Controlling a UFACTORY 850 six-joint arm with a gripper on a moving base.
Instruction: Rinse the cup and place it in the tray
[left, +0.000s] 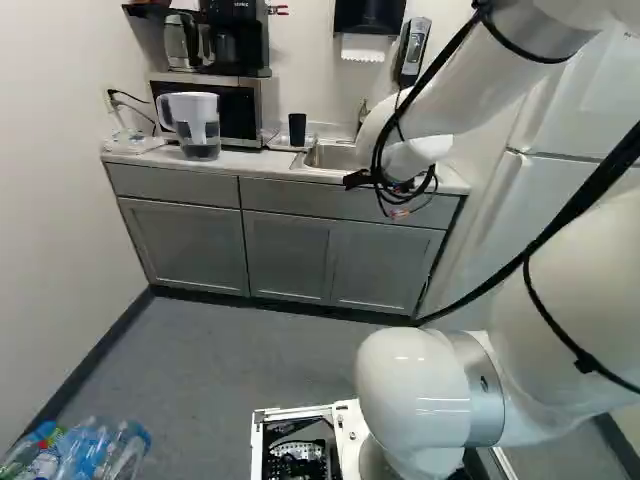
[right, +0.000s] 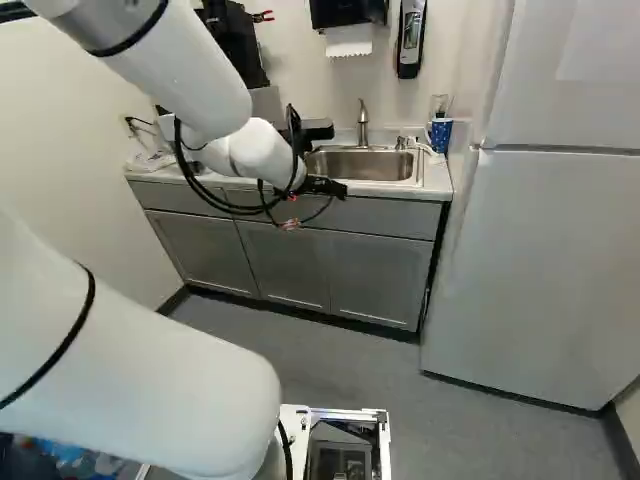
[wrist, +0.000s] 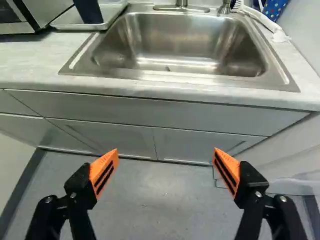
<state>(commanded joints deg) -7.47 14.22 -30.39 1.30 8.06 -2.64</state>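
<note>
The gripper (wrist: 165, 167) is seen with its orange-padded fingers (wrist: 102, 167) spread wide and nothing held between them. It is held out in front of the cabinet doors (wrist: 150, 142), with the counter (wrist: 35, 60) edge and the steel sink (wrist: 175, 80) ahead of and above the fingertips.

A dark cup (left: 297, 128) is seen standing upright on a flat metal tray (wrist: 75, 22), far ahead of the fingers and off toward the left finger's side, just beside the sink. In the wrist view only its lower part shows. A blue dotted cup (right: 440, 133) stands beyond the sink on the right finger's side. Which cup is meant cannot be settled, though the dark one is judged more likely.

The dark cup already stands on the tray. This fits a cup waiting to be rinsed as well as a rinsed cup set back down, and no water can be made out in the basin to decide it.

If a pickup is in hand, the fingers would have to be lifted over the counter edge and centred on the cup's wall, kept clear of the tray's raised rim and the faucet (right: 362, 115). A tall, narrow cup is judged easy to tip. If the placing is over, only a clear retreat from the counter front is needed.
</note>
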